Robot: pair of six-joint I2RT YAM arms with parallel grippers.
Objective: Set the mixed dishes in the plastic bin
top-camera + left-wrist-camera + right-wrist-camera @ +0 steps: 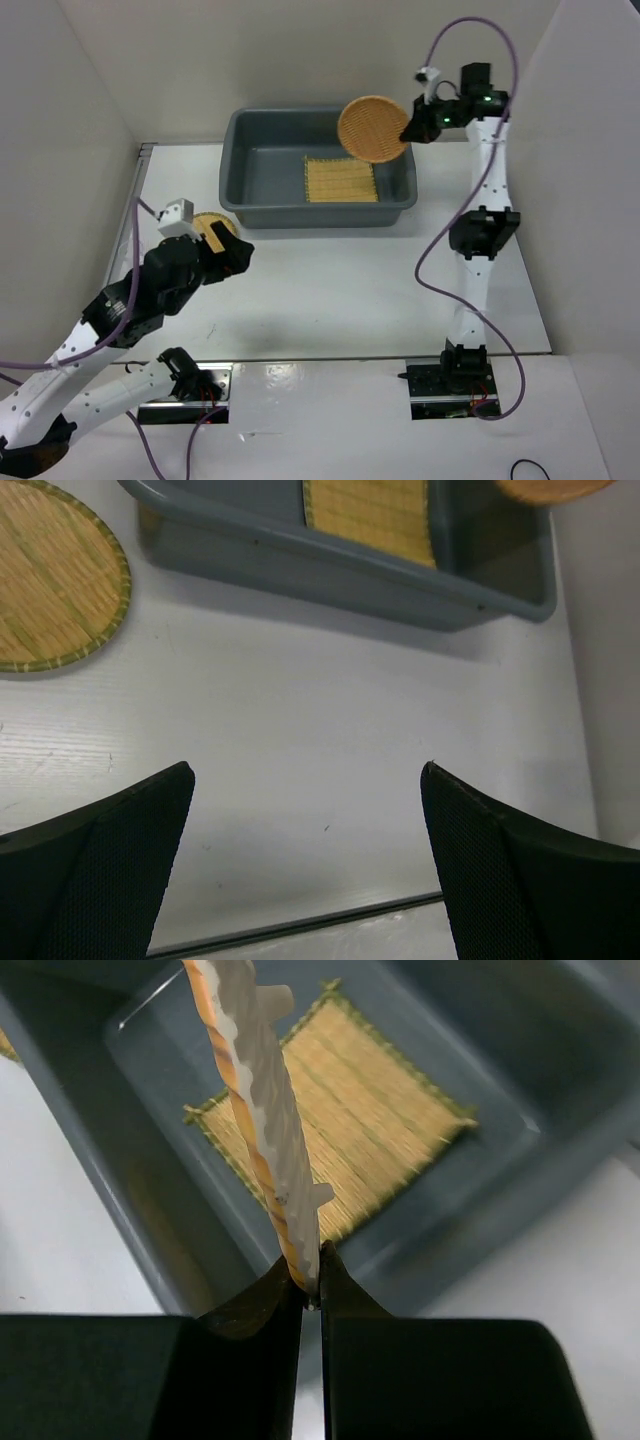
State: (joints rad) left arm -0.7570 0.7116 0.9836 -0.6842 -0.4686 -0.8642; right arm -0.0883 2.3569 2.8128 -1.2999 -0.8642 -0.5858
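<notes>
Dangling the orange disc (pixel 372 128) over the bin (pixel 268 172), right gripper (pixel 310 1270) clamped tight; mat (pixel 341 180) lies inside, tan disc (pixel 50 580) outside, left gripper (pixel 306 770) agape.

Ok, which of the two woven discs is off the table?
The orange-brown disc, pinched at its edge by the right gripper above the grey bin; the yellow-tan disc lies flat on the table.
</notes>
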